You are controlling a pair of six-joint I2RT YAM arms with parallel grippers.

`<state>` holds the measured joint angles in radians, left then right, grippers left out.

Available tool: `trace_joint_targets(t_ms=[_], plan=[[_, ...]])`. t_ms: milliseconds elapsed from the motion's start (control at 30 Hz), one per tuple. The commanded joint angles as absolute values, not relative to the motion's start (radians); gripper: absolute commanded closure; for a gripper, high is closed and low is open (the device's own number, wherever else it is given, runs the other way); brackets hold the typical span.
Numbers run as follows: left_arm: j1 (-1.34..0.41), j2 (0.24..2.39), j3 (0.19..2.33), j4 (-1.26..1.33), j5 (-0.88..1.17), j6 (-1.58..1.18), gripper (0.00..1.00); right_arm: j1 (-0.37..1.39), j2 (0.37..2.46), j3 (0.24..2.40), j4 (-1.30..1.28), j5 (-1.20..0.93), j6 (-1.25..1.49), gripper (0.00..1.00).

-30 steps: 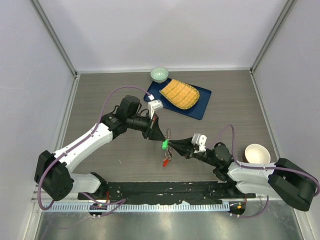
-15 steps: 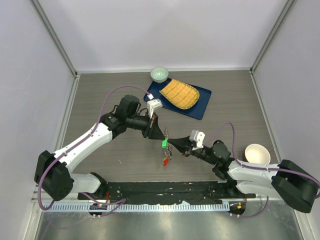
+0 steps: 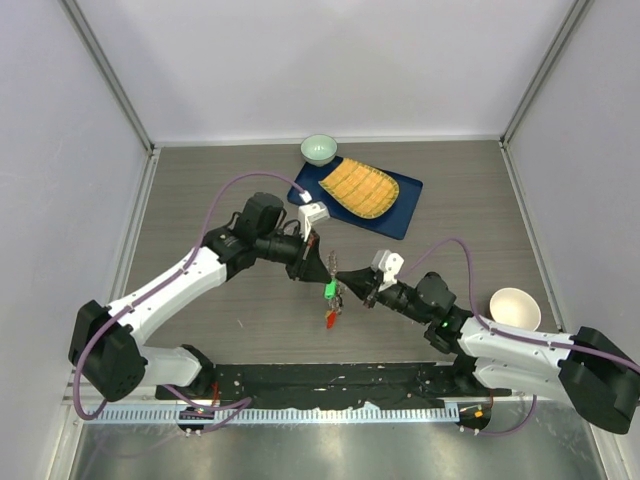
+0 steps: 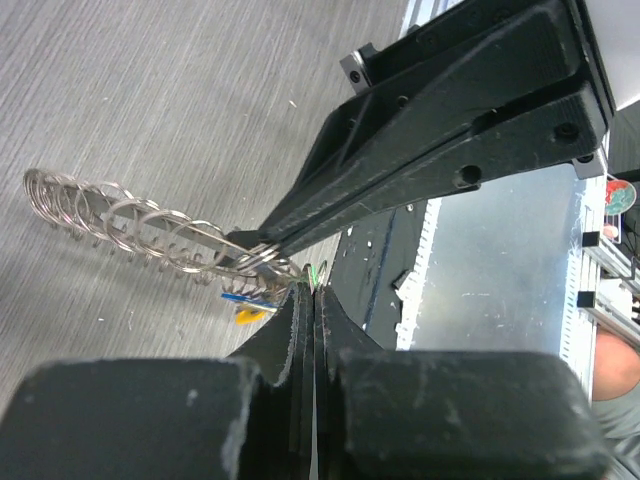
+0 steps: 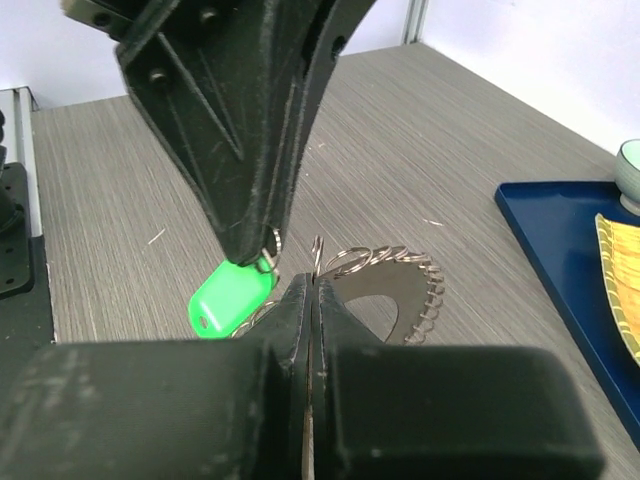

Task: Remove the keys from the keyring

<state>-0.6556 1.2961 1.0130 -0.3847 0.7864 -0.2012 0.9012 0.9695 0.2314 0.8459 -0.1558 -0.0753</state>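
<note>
The keyring (image 3: 337,270) hangs between both grippers above the table, a thin wire loop fringed with small silvery rings and keys (image 5: 400,268); it also shows in the left wrist view (image 4: 115,212). A green-headed key (image 5: 232,296) hangs below (image 3: 328,289), with a red one lower (image 3: 330,322). Blue and yellow heads (image 4: 245,305) show near my left jaws. My left gripper (image 3: 328,268) (image 4: 313,290) is shut on the green key's small ring. My right gripper (image 3: 343,274) (image 5: 314,282) is shut on the keyring's wire, tip to tip with the left.
A blue tray (image 3: 400,215) with a yellow ridged slab stands at the back, a green bowl (image 3: 318,150) behind it. A cream bowl (image 3: 514,307) sits at the right, by the right arm. A black rail (image 3: 330,380) runs along the near edge.
My right gripper has moved slightly toward the back and shut on the keyring. The left arm has barely shifted.
</note>
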Motion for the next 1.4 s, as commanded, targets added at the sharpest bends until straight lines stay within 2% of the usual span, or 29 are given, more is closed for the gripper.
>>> trace_joint_targets(t_ms=[0, 267, 400, 600, 800, 833, 967, 1067, 1233, 1333, 1367], plan=[[-0.669, 1.290, 1.060, -0.376, 0.808, -0.187, 1.00, 0.913, 0.965, 0.304, 0.850, -0.112, -0.077, 0.99], [-0.673, 1.289, 1.068, -0.382, 0.793, -0.187, 1.00, 0.931, 0.959, 0.316, 0.805, 0.007, -0.077, 0.99], [-0.669, 1.272, 1.084, -0.403, 0.707, -0.179, 1.00, 0.930, 0.928, 0.363, 0.694, 0.182, -0.031, 0.99], [-0.578, 1.215, 1.039, -0.396, 0.563, -0.228, 1.00, 0.930, 0.848, 0.460, 0.415, 0.282, 0.020, 0.99], [-0.465, 1.140, 0.911, -0.426, 0.183, -0.301, 1.00, 0.930, 0.766, 0.609, 0.007, 0.364, 0.170, 0.99], [-0.450, 1.118, 0.891, -0.426, 0.151, -0.311, 1.00, 0.930, 0.764, 0.650, -0.112, 0.364, 0.198, 0.99], [-0.368, 1.083, 0.824, -0.425, 0.081, -0.336, 1.00, 0.930, 0.791, 0.719, -0.308, 0.351, 0.322, 0.99], [-0.336, 1.113, 0.787, -0.426, 0.040, -0.370, 1.00, 0.930, 0.807, 0.687, -0.321, 0.359, 0.360, 0.99], [-0.299, 1.235, 0.767, -0.448, -0.084, -0.411, 1.00, 0.894, 0.883, 0.582, -0.252, 0.492, 0.425, 0.99], [-0.265, 1.334, 0.796, -0.477, -0.052, -0.436, 1.00, 0.847, 0.920, 0.549, -0.219, 0.526, 0.472, 0.99], [-0.262, 1.351, 0.804, -0.485, -0.058, -0.440, 1.00, 0.839, 0.926, 0.551, -0.219, 0.537, 0.488, 0.90]])
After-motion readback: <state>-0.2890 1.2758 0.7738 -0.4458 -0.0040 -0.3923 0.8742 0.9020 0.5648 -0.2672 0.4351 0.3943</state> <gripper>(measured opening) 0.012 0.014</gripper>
